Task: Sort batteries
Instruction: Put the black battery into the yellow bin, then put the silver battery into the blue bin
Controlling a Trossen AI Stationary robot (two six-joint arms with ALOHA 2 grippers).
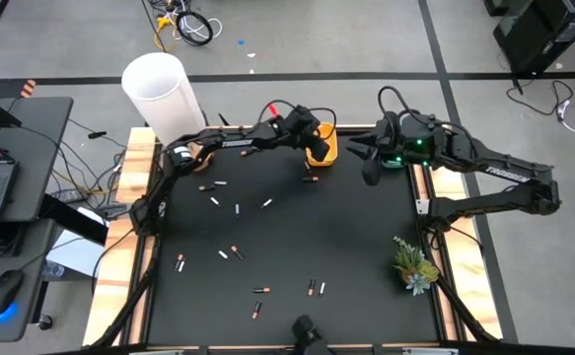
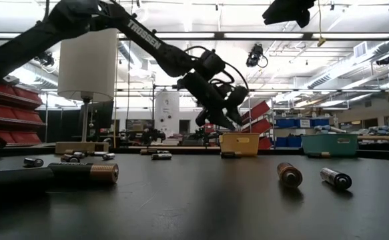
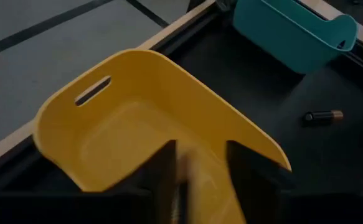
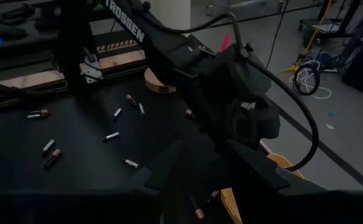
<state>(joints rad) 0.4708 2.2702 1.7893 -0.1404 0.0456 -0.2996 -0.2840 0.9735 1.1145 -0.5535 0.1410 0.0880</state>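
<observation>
A white cylinder stands at the black surface's eleven o'clock corner. Batteries lie scattered across the surface's left half and toward six o'clock. At twelve o'clock, the left hand hovers over the yellow tray, fingers parted, a pale battery between them. The right hand hangs just right of the tray; its opening cannot be told. A small plant sits at four o'clock.

You can't really tell what that pale blurred thing between the left gripper fingers is. The teal tray gets cut off at the edge, and in the high view it's hidden under the right arm.
</observation>
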